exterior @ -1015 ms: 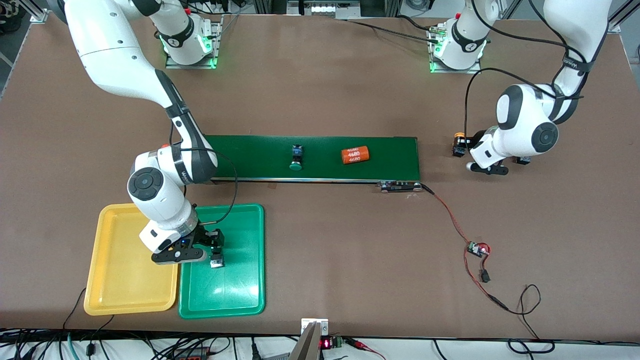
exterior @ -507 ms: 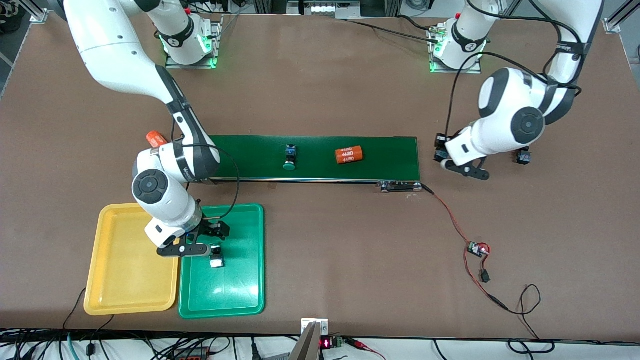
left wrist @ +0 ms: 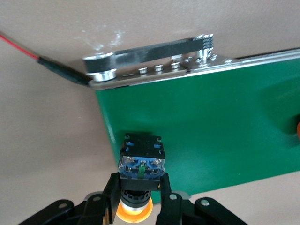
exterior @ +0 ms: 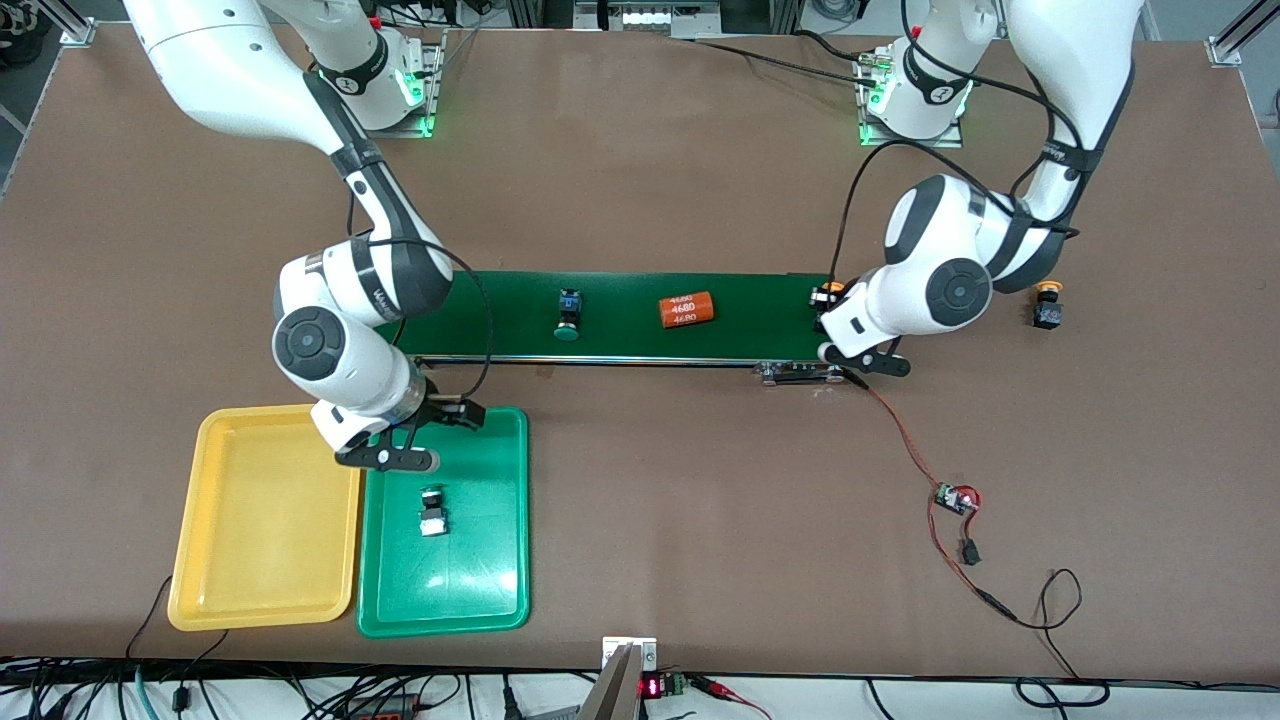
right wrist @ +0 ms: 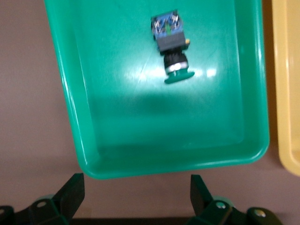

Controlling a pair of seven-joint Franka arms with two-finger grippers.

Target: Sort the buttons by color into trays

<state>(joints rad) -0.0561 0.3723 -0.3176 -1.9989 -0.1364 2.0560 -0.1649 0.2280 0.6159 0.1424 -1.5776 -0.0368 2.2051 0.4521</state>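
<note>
My left gripper (exterior: 826, 305) is shut on a yellow-capped button (exterior: 828, 291) over the conveyor's end toward the left arm. In the left wrist view its fingers (left wrist: 165, 187) clamp the button's black body (left wrist: 140, 161), cap toward the wrist. My right gripper (exterior: 455, 412) is open and empty over the green tray's (exterior: 500, 560) edge nearest the conveyor. A green-capped button (exterior: 432, 510) lies on its side in that tray (right wrist: 117, 140), also in the right wrist view (right wrist: 171, 42). The yellow tray (exterior: 260, 520) beside it holds nothing. Another green button (exterior: 568, 315) lies on the belt. A second yellow button (exterior: 1046, 310) lies on the table.
An orange "4680" cylinder (exterior: 686, 310) lies on the dark-green conveyor belt (exterior: 750, 320). The belt's roller bracket (left wrist: 150, 58) and a red wire (exterior: 900, 440) leading to a small circuit board (exterior: 955, 498) lie by the conveyor's end under my left gripper.
My right gripper has risen and drawn back from the green button in the green tray. My left arm has carried the yellow button to the conveyor's end. The belt items have shifted toward the right arm's end.
</note>
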